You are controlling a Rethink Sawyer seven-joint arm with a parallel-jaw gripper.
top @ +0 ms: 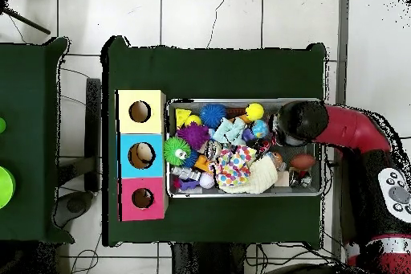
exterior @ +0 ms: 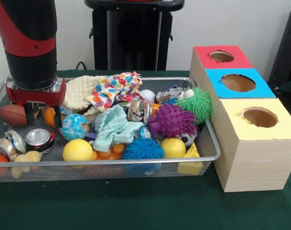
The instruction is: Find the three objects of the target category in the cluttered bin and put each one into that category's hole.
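Arm with red gripper [exterior: 40, 112] hangs low at left of the front view, inside the silver wire-mesh bin [exterior: 210, 139]. Its dark fingertips are down among the clutter next to a small orange ball [exterior: 50, 116], with a brown toy football [exterior: 13, 115] just to frame left. The fingers are spread wide, not closed on anything.

Target category not stated. Candidates: balls (yellow ball [exterior: 78, 150], blue globe ball [exterior: 74, 126]), crushed metal cans [exterior: 39, 139] at lower left, cloths in the middle.

Three wooden boxes at right of the frame, just beside the bin's end, with red top [exterior: 221, 57], blue top [exterior: 238, 83], yellow top [exterior: 260, 117]; each has a round hole facing up, presumably for drop-in from above.

Judgement: the arm is low enough to suggest a pick attempt at the bin's left end, the end farthest from the boxes.
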